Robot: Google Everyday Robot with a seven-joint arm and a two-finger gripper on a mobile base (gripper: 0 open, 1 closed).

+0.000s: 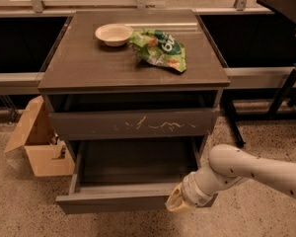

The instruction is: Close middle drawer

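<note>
The middle drawer (113, 202) is a wide, shallow dark grey-brown drawer, pulled far out of the cabinet, and its inside looks empty. Its flat front faces me low in the camera view. Above it sits the drawer front with many white scratches (138, 125), pushed in. My gripper (177, 201), on a white arm coming in from the right, is at the right part of the open drawer's front, against or just before it. The gripper partly covers the front's right end.
On the cabinet top (89, 63) stand a white bowl (113, 33) and a green chip bag (160, 48). An open cardboard box (37, 142) stands on the floor to the left. Black table legs (286, 93) stand to the right.
</note>
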